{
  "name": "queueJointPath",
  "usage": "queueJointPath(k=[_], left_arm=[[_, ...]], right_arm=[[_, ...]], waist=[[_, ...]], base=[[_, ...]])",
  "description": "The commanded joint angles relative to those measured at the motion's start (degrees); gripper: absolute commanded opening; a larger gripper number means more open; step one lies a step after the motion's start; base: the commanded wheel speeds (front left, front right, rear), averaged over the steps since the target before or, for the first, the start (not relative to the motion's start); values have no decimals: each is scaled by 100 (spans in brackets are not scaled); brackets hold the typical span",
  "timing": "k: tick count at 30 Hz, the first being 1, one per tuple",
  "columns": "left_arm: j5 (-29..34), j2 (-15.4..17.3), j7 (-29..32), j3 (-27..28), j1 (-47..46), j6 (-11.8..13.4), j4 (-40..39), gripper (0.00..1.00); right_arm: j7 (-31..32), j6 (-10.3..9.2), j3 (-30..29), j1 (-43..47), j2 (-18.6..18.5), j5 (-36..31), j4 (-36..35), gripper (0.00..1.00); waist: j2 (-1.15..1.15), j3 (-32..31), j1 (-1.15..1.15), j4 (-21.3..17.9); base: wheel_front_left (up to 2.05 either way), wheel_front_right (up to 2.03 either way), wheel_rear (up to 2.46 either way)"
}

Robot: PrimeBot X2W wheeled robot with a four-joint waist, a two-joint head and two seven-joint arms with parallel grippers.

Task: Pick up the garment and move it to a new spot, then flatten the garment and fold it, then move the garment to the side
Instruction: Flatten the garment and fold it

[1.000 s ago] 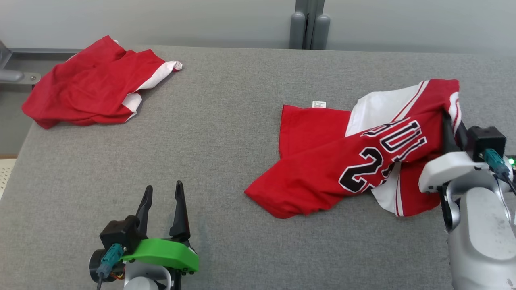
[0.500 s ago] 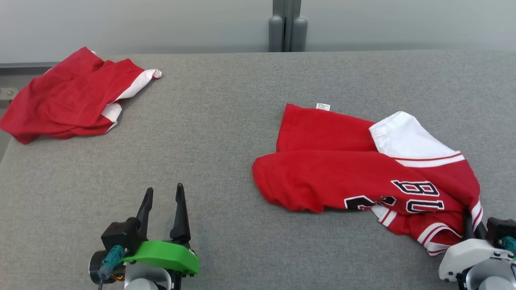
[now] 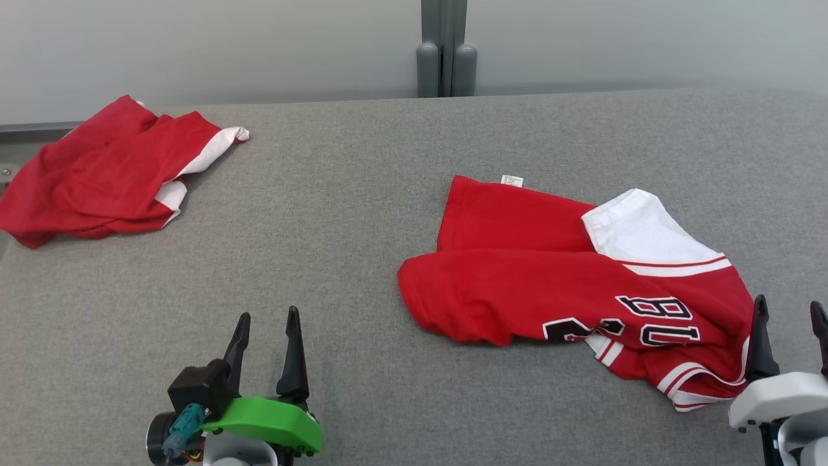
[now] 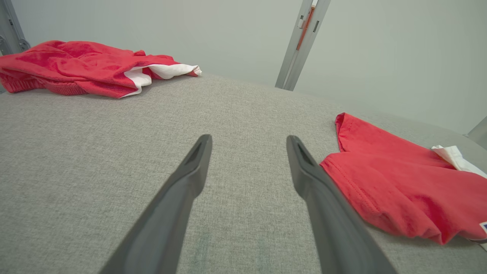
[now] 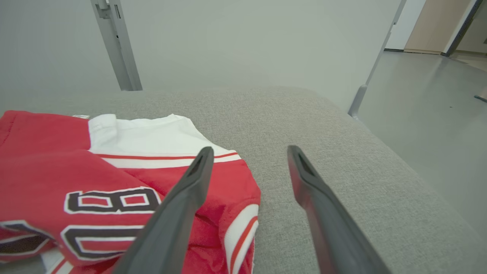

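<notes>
A red and white jersey [image 3: 569,291] with black lettering lies crumpled on the right half of the grey table [image 3: 362,213], folded over itself. The left wrist view catches its red edge [image 4: 399,186], and the right wrist view its lettered part [image 5: 87,182]. My right gripper [image 3: 789,314] stands open at the jersey's near right corner, nothing between its fingers [image 5: 247,152]. Low on the left, my left gripper [image 3: 266,320] is open over bare table [image 4: 247,139], well apart from the jersey.
A second red and white garment [image 3: 103,171] lies bunched at the table's far left corner [image 4: 87,68]. A grey post [image 3: 445,48] stands behind the far edge. The table's right edge drops to the floor [image 5: 426,114].
My right gripper has let go of the jersey, which has dropped flat onto the table, and the gripper has drawn back to the lower right. The head camera has shifted too.
</notes>
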Motion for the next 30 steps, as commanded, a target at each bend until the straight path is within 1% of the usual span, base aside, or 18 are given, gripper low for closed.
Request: queueJointPath(k=[1, 4, 8, 10, 15, 19, 23, 28, 29, 30], left_arm=[[21, 14, -1, -10, 52, -15, -7, 100], [-3, 13, -1, -61, -45, -32, -32, 100], [15, 15, -1, -148, -235, -43, -58, 100], [44, 15, -1, -164, -305, -28, -72, 100], [62, 15, -1, -211, -522, -29, -115, 100], [42, 13, -1, -220, -639, 3, -161, 100], [15, 14, -1, -219, -700, 38, -212, 100], [6, 14, -1, -209, -733, 53, -231, 100], [0, 13, -1, -216, -729, 67, -241, 100], [-3, 13, -1, -218, -726, 71, -245, 100]], right_arm=[[156, 1, 21, -75, -33, -54, -193, 100], [456, 1, 178, -384, -184, -161, -398, 100], [854, -1, 489, -1040, -439, -263, -230, 100], [1053, -1, 644, -1426, -603, -333, -24, 100], [1640, -3, 771, -2348, -934, -376, 839, 100], [2131, -3, 856, -2858, -1153, -401, 1592, 100], [2492, -3, 814, -3202, -1301, -342, 2231, 100], [2862, -3, 688, -3486, -1386, -202, 2859, 100], [2950, -2, 667, -3520, -1405, -175, 2986, 85], [2994, -2, 654, -3541, -1403, -150, 3073, 65]], waist=[[0, 26, 0, 6], [0, 144, 0, 59], [0, 384, 0, 224], [0, 512, 0, 324], [0, 859, 0, 681], [0, 1077, 0, 921], [0, 1230, 0, 1089], [0, 1301, 0, 1174], [0, 1303, 0, 1181], [0, 1303, 0, 1183]], base=[[0, 0, 0], [0, 0, 0], [0, 0, 0], [0, 0, 0], [0, 0, 0], [0, 0, 0], [0, 0, 0], [0, 0, 0], [0, 0, 0], [0, 0, 0]])
